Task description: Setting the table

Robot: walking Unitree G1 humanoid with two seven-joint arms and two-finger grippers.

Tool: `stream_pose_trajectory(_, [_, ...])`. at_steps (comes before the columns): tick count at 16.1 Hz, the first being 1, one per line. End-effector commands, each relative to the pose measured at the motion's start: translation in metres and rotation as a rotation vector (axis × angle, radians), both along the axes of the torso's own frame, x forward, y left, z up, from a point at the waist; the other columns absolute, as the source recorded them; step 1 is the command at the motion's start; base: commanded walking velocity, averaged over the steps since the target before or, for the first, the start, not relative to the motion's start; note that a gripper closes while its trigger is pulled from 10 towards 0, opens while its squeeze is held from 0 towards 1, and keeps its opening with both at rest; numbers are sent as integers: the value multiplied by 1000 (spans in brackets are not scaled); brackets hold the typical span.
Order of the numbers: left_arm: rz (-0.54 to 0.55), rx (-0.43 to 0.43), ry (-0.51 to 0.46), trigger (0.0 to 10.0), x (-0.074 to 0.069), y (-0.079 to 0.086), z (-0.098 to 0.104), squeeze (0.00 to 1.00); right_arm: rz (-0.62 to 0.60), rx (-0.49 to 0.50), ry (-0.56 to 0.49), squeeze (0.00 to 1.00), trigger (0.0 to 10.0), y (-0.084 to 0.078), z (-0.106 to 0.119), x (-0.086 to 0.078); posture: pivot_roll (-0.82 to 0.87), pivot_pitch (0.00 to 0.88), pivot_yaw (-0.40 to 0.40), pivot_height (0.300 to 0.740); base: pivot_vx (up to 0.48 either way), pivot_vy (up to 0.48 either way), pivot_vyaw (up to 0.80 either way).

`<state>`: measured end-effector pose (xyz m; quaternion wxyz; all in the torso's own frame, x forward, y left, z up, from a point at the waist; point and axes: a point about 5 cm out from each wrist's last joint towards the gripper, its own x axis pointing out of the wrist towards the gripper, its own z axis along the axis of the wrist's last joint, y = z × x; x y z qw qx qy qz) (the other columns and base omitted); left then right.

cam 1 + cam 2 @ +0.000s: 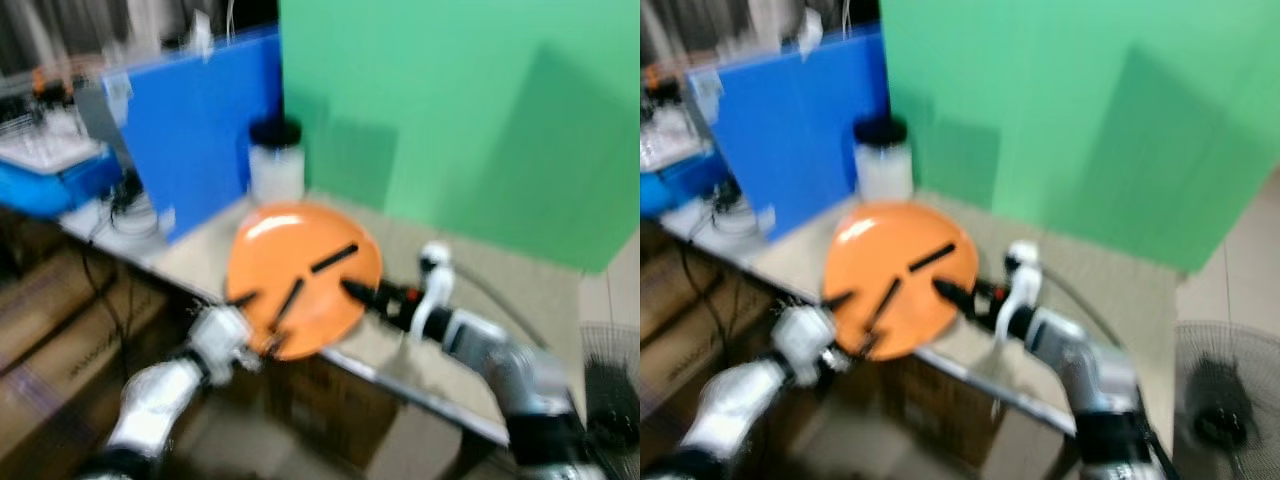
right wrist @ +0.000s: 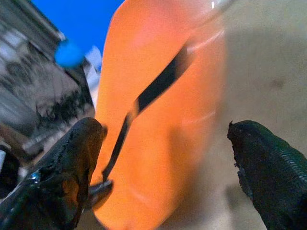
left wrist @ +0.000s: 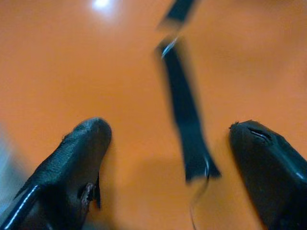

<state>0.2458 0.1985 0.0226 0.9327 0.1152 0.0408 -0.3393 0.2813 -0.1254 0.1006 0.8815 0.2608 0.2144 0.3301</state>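
Round glossy orange plate (image 1: 300, 275) resting at near edge of grey table (image 1: 520, 300), flat black strips (image 1: 333, 258) lying on it. Left gripper (image 3: 168, 158) and right gripper (image 2: 168, 163) flanking plate, jaws spread, gripping nothing. Plate looking rigid, slick, light; rim likely best hold, kept level.

No legible text, label or number anywhere, all surfaces motion-blurred.

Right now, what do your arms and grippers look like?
Both arms are silver-grey with white wrist housings. The right arm has a black band near the elbow and a red-orange mark behind the right gripper. Each gripper, including the left gripper, has two long black fingers with rounded, textured tips.
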Motion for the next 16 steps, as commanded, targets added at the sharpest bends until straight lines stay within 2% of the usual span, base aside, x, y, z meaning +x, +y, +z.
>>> stream_pose_trajectory(1, [42, -43, 101, 10000, -2, 10, -8, 0, -22, 20, -52, 0, 10000, -6, 15, 2, 59, 23, -25, 740, 0, 0, 0])
stream_pose_trajectory(2, [62, -70, 44, 10000, 11, 14, 6, 0, -28, 24, -75, 0, 10000, -7, 20, 1, 59, 23, -25, 740, 0, 0, 0])
stream_pose_trajectory(3, [54, -54, 34, 10000, 13, 15, 9, 0, -28, 22, -78, 0, 10000, -7, 21, 0, 60, 29, -18, 740, 0, 0, 0])
stream_pose_trajectory(4, [23, -37, -18, 10000, 17, 15, 23, 0, -31, 18, -78, 0, 10000, -6, 21, 0, 62, 29, -15, 740, 0, 0, 0])
stream_pose_trajectory(5, [-31, -18, -94, 10000, 23, 9, 50, 0, -37, 10, -78, 0, 10000, -5, 20, -1, 63, 29, -14, 740, 0, 0, 0])
stream_pose_trajectory(8, [-91, -7, -185, 10000, 26, -6, 103, 0, -54, 10, -83, 0, 10000, -4, 23, 1, 62, 32, -8, 740, 0, 0, 0])
stream_pose_trajectory(10, [-96, -36, -192, 10000, 24, -7, 117, 0, -58, 7, -84, 0, 10000, -4, 24, 1, 61, 33, -8, 740, 0, 0, 0])
stream_pose_trajectory(12, [18, -32, -130, 10000, 23, 4, 121, 0, -91, -47, -65, 0, 10000, -6, 19, 4, 62, 35, -10, 740, 0, 0, 0])
stream_pose_trajectory(13, [157, 38, -66, 10000, 30, 21, 118, 0, -141, -73, -38, 0, 10000, -9, 15, 9, 63, 36, -11, 740, 0, 0, 0])
stream_pose_trajectory(14, [222, 49, -24, 10000, 32, 29, 117, 0, -165, -80, -24, 0, 10000, -9, 13, 11, 63, 36, -11, 740, 0, 0, 0])
stream_pose_trajectory(15, [357, 10, 54, 10000, 35, 49, 118, 1000, -231, -72, 13, 1000, 10000, -9, 8, 18, 72, 43, -15, 740, 0, 0, 0])
stream_pose_trajectory(16, [401, 4, 69, 10000, 36, 54, 119, 1000, -216, -65, 13, 1000, 10000, -3, 8, 19, 73, 44, -16, 740, 0, 0, 0])
